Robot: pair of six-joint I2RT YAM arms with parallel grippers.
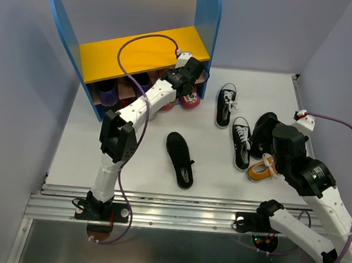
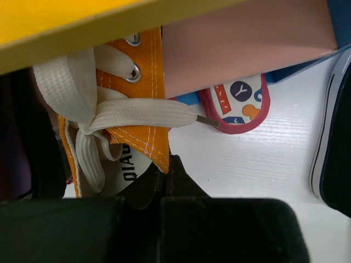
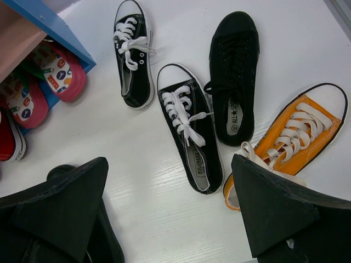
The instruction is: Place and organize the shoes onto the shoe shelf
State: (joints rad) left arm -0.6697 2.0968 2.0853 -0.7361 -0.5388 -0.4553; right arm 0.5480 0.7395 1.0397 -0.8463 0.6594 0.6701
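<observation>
Here, orange sneaker [image 2: 143,104] toe-first under yellow board [image 2: 82,27], left fingers [image 2: 181,183] pinching it.

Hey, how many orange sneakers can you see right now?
2. One orange sneaker lies on the table beside an all-black shoe; the other is pinched by the left gripper under the yellow board of the shelf. More may be hidden in it.
</observation>
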